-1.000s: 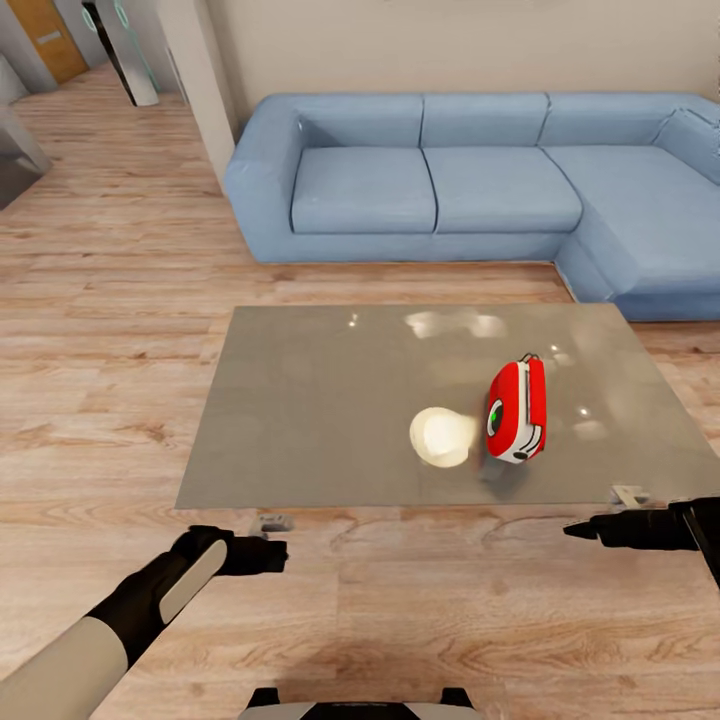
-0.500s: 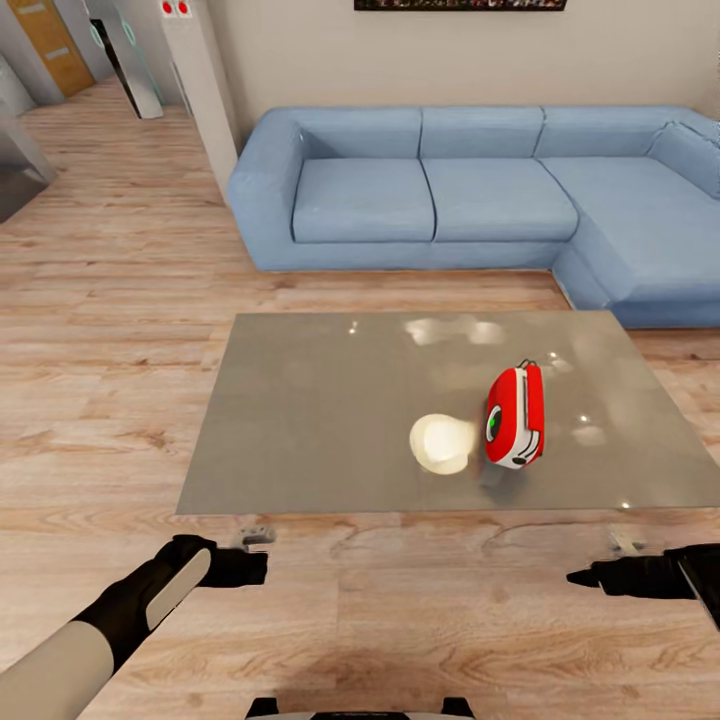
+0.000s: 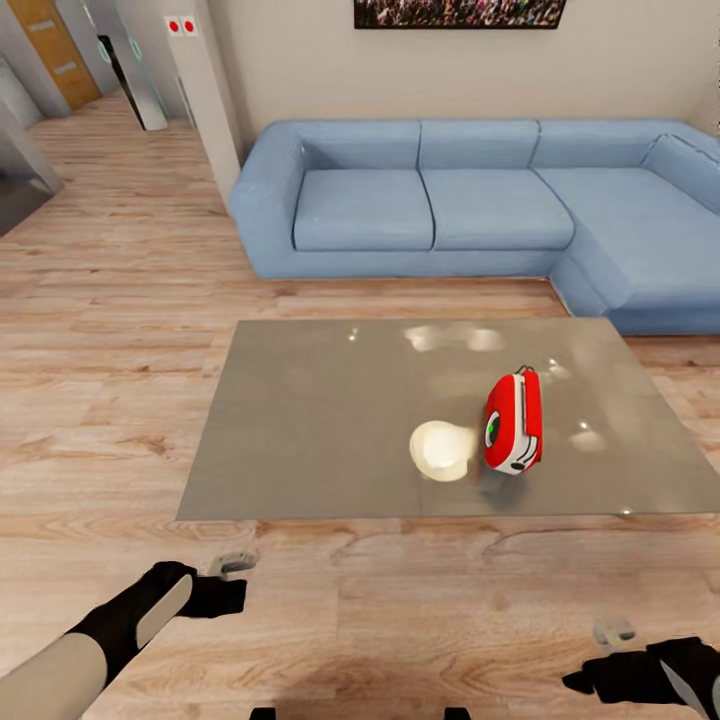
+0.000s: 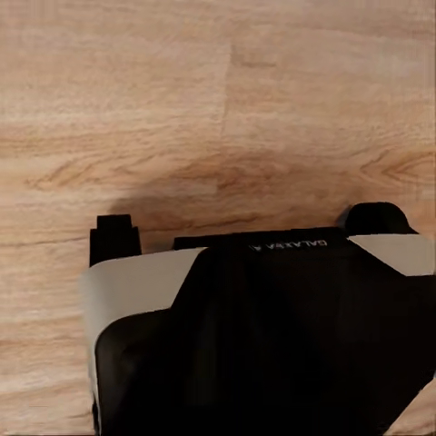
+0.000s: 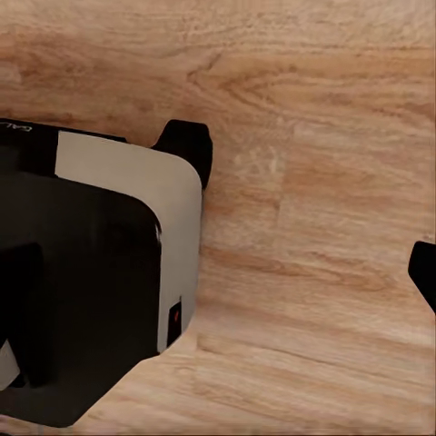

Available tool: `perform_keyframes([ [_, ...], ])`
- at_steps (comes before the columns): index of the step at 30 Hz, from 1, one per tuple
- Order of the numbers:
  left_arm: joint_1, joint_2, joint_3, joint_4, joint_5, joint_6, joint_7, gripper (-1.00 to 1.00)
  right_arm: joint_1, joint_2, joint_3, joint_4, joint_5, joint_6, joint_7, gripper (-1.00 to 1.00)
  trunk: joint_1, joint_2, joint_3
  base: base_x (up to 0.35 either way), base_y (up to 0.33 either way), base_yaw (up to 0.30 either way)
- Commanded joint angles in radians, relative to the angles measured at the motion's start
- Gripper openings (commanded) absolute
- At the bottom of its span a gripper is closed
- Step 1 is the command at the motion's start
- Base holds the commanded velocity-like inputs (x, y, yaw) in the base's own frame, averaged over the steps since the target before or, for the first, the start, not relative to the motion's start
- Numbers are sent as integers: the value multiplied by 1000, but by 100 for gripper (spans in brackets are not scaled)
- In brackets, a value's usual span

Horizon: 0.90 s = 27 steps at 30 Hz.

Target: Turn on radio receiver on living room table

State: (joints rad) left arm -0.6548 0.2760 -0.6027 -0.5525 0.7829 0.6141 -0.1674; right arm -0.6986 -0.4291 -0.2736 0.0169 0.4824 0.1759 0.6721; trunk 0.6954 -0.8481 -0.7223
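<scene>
The red radio receiver [image 3: 514, 422] with white trim stands upright on the right half of the glossy grey-brown table [image 3: 300, 420], its round dial facing left and its thin wire handle on top. My left gripper [image 3: 238, 580] hangs over the wood floor in front of the table's near left corner, well short of the radio. My right gripper [image 3: 595, 658] is low at the right, over the floor and farther from the table's near edge. Both look open, with nothing between the fingers. The wrist views look down at floor planks.
A blue sectional sofa [image 3: 430, 205] stands beyond the far side of the table. A crowd picture [image 3: 455, 12] hangs above it. A white pillar [image 3: 205, 90] stands at the back left. My own base [image 4: 272, 345] [image 5: 91, 272] lies below the arms.
The camera has tilted up, bringing the picture into view. Both grippers have dropped back from the table's near edge toward my body, the right one farther. The radio has not moved.
</scene>
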Motion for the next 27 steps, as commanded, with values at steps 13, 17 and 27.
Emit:
perform_keyframes([
  [13,0,-20,-6,246,-1,-128,-75,-100,119,28,-2,14,-2,-6,-33,100,0,0,21,0,0,0],
  [17,0,-32,-7,327,-3,-175,-105,-100,143,46,-2,14,-4,-8,-74,100,0,0,27,0,0,0],
  [27,0,-67,-6,456,-63,-237,-117,-100,197,68,-4,14,-8,-41,-153,100,0,0,43,0,0,0],
])
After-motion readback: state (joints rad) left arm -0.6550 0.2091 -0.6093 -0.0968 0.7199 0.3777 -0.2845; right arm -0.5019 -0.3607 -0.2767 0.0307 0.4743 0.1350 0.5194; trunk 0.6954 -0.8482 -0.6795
